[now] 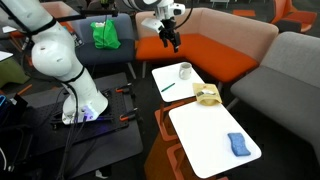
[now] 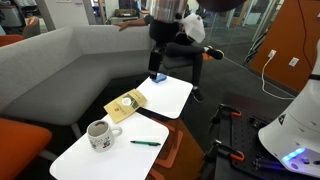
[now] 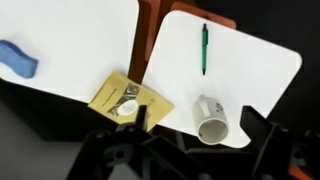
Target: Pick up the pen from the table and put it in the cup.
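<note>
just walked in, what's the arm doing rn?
Nothing is grasped yet. The gripper hangs open, well above two small white tables, holding nothing. The green pen lies flat on one tabletop, and the cup stands upright on that same top, apart from it. A yellow packet sits where the tables meet, and a blue object lies on the other table.

In both exterior views we are looking from afar along the two tables (image 1: 205, 130), from opposite ends; in the wrist view, straight down on both.
</note>
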Robot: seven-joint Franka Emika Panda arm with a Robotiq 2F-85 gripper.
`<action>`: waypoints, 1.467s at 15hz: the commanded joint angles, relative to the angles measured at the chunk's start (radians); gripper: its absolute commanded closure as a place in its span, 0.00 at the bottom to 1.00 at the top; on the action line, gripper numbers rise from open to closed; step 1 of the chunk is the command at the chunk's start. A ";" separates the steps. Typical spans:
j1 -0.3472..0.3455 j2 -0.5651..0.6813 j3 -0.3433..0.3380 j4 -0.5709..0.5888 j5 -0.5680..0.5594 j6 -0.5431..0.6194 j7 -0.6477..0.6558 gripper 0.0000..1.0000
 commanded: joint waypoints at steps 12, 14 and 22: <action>0.006 0.274 0.034 0.128 0.092 -0.009 -0.175 0.00; 0.013 0.318 0.043 0.139 0.072 -0.008 -0.197 0.00; 0.017 0.628 0.087 0.234 0.042 0.166 -0.178 0.00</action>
